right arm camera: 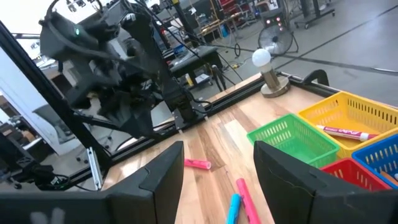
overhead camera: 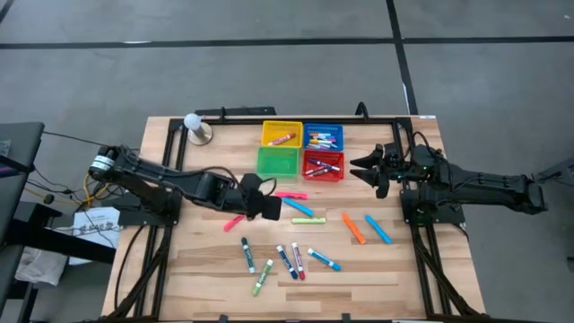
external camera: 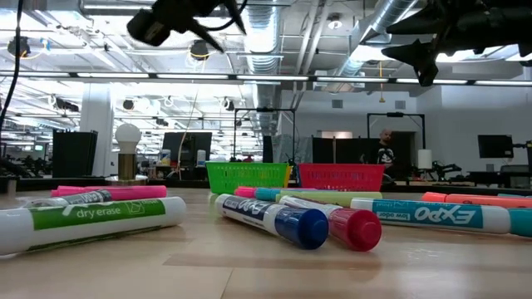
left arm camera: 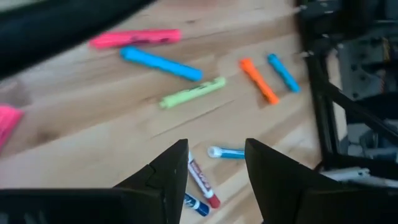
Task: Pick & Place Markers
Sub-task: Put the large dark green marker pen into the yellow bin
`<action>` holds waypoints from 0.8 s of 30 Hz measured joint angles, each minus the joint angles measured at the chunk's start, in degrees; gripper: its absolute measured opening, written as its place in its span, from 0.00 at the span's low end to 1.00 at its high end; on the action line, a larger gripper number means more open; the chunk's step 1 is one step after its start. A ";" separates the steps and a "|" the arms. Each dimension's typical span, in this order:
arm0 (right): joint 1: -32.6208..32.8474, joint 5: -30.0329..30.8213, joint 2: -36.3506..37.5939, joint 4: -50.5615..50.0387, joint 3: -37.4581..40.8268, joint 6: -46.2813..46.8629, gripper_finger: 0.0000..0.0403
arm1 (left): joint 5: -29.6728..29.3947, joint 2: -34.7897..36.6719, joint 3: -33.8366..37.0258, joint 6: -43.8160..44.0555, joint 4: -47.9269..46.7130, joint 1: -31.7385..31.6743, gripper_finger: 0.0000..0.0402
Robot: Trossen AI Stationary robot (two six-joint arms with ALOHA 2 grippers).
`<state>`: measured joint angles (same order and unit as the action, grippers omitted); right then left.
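Table: pale wood planks, visible grain, smooth satin finish. Markers: smooth, glossy plastic barrels with printed labels; highlighter-type ones look matt. Baskets: open plastic mesh. Left gripper and right gripper: fingers dark and matt, apparently plastic. Table frame: black metal.

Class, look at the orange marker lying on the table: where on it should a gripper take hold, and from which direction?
Grip the orange marker at mid-barrel, coming straight down from above. It lies flat and apart from the blue marker beside it, so fingers set across its long axis should fit on both sides.
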<state>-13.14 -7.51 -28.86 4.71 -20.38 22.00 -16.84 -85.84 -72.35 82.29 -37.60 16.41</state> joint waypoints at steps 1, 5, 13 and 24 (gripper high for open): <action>-0.01 0.00 0.00 0.00 0.00 0.00 0.45 | -0.36 -0.02 0.72 1.81 0.00 0.58 0.39; -0.01 -0.02 0.00 -0.29 0.00 0.01 0.45 | -0.71 -0.08 5.47 11.21 0.29 2.96 0.39; -0.01 -0.09 0.00 -5.24 0.02 0.02 0.46 | -0.62 -0.09 11.61 29.18 1.86 10.67 0.39; -0.03 0.00 0.00 -7.66 0.04 -0.02 0.45 | -0.18 -3.71 13.53 41.75 2.43 16.71 0.39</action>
<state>-13.17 -7.51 -28.86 -2.95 -20.34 21.98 -17.02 -89.55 -58.81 124.04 -35.17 33.12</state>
